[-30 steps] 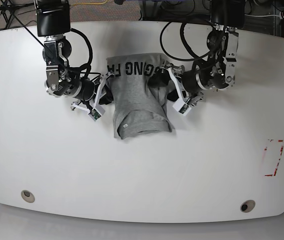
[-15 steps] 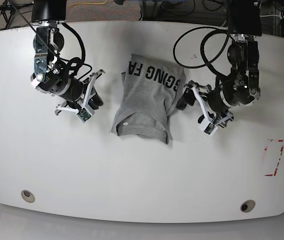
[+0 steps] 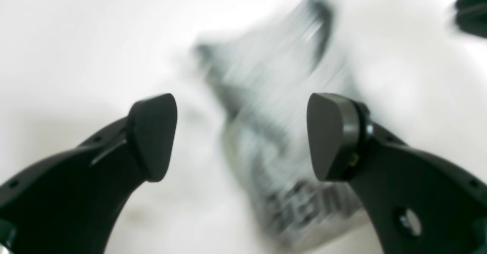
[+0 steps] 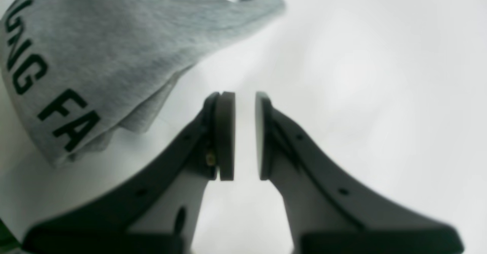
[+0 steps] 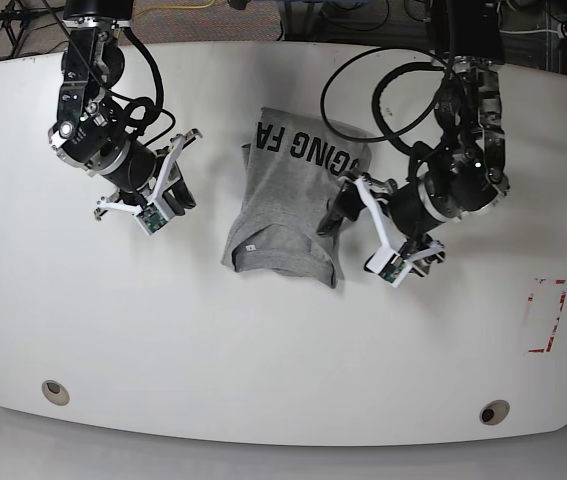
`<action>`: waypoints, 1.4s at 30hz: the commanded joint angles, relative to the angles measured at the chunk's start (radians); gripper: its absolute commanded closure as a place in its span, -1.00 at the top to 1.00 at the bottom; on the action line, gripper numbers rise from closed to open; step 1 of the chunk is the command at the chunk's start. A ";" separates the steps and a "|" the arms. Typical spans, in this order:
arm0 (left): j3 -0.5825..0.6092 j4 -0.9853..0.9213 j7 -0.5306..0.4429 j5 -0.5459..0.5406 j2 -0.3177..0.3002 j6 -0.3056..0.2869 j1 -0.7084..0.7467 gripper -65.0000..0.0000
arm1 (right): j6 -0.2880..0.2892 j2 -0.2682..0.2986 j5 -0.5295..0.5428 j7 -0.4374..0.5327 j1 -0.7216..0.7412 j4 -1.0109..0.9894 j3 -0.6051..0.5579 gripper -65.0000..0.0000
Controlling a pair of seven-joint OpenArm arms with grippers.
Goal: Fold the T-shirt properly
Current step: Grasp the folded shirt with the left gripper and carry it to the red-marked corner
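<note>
The heather-grey T-shirt (image 5: 288, 205) lies folded into a narrow bundle mid-table, its dark lettering showing along the far end. My left gripper (image 5: 339, 208) hovers at the shirt's right edge, on the base view's right. In the left wrist view this gripper (image 3: 241, 136) is open with nothing between its fingers, and the T-shirt (image 3: 274, 102) beyond it is blurred. My right gripper (image 5: 185, 190) sits left of the shirt, apart from it. In the right wrist view that gripper (image 4: 245, 136) is shut to a thin gap and holds nothing, with the T-shirt (image 4: 114, 37) at upper left.
The white table (image 5: 263, 340) has a round hole near each front corner (image 5: 55, 391) (image 5: 494, 411). A red-marked rectangle (image 5: 546, 315) lies at the right. Black cables loop off both arms at the back.
Both grippers have let go of the shirt and drawn off sideways. The right gripper keeps moving up and left; the left gripper has swung back to the shirt's right edge. The shirt shifted slightly.
</note>
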 commanded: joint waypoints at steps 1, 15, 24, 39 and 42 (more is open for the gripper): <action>0.049 0.015 -0.039 0.034 0.049 0.058 -0.015 0.55 | -0.002 0.009 0.014 0.022 -0.011 0.023 0.062 -0.73; 0.385 -0.151 -0.303 0.479 0.147 0.408 0.051 0.55 | -0.002 0.009 0.014 0.022 -0.030 0.023 0.163 -0.73; 0.385 -0.296 -0.438 0.527 0.106 0.457 0.132 0.55 | -0.002 0.008 0.016 0.022 -0.037 0.023 0.178 -0.73; 0.232 -0.566 -0.488 0.522 0.013 0.442 0.090 0.55 | -0.002 0.008 0.016 0.022 -0.039 0.023 0.178 -0.73; 0.163 -0.566 -0.476 0.522 -0.043 0.388 0.087 0.55 | -0.002 0.008 0.016 0.022 -0.039 0.024 0.178 -0.73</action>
